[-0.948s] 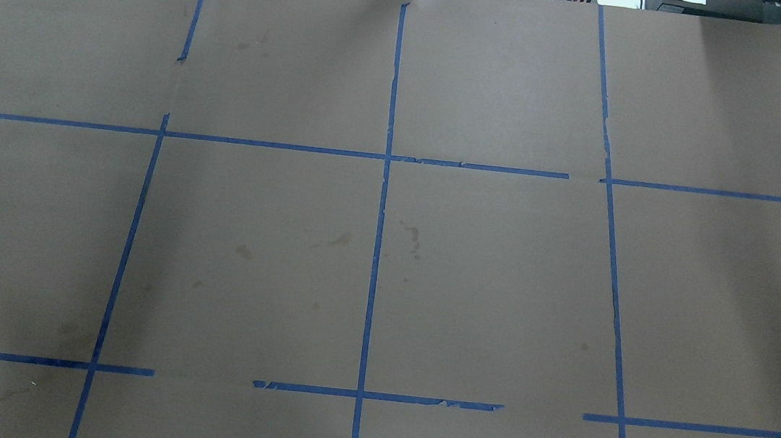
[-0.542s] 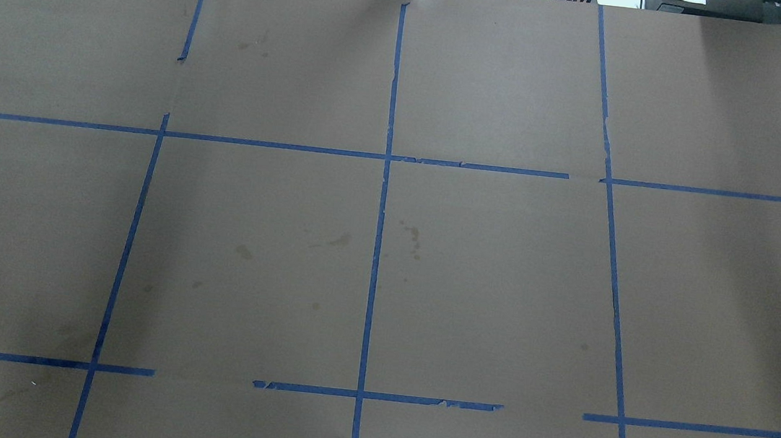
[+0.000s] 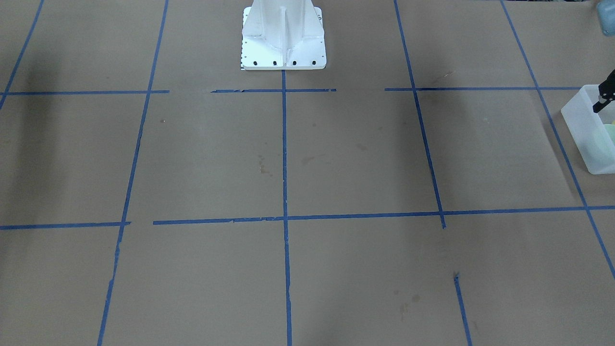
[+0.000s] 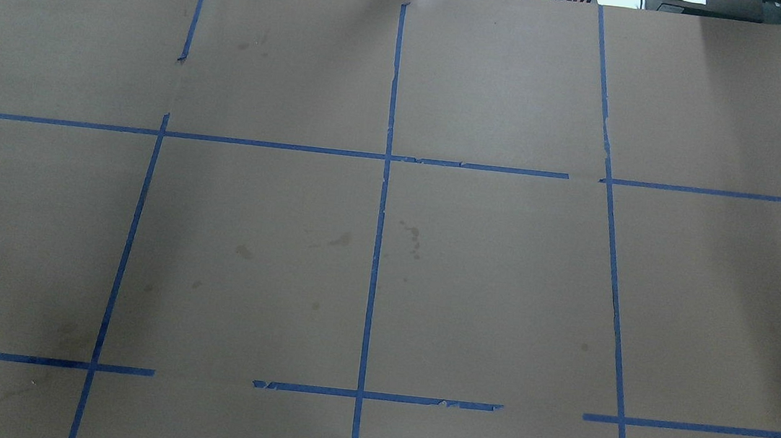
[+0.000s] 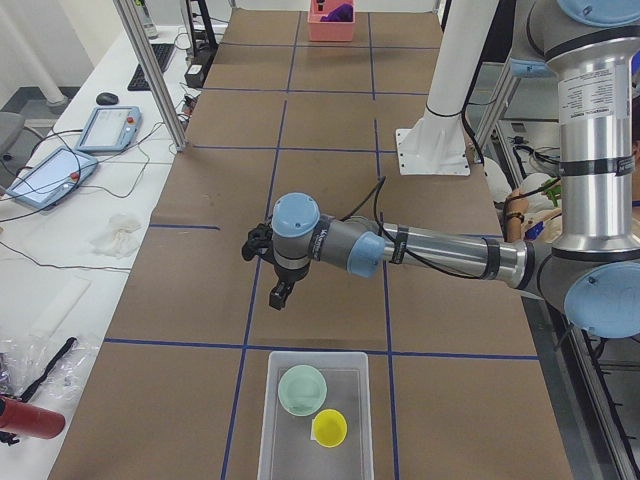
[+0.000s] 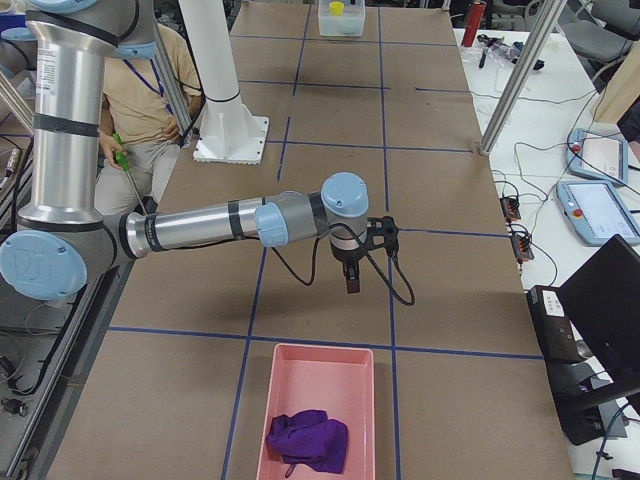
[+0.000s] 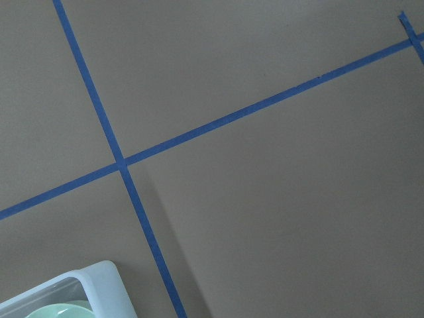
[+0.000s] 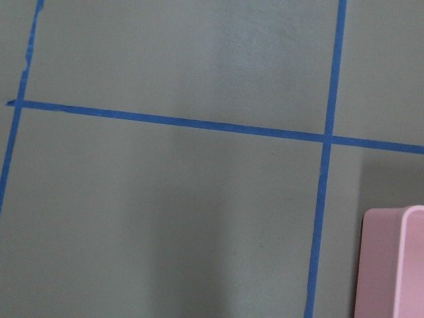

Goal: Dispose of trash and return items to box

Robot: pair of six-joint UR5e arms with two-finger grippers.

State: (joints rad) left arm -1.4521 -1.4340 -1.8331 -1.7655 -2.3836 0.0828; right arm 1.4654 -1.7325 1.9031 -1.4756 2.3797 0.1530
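Box (image 3: 580, 122) cut off; left gripper (image 5: 280, 296) jaws unclear

Overhead and front views opposed over one table (image 4: 502, 260), side views endwise, wrist cameras close

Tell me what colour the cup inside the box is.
Yellow. The cup shows best in the exterior left view.

A robotics lab: tape-gridded paper-covered table (image 4: 502, 260), teach pendants (image 5: 105, 128), aluminium frame posts (image 5: 150, 70).
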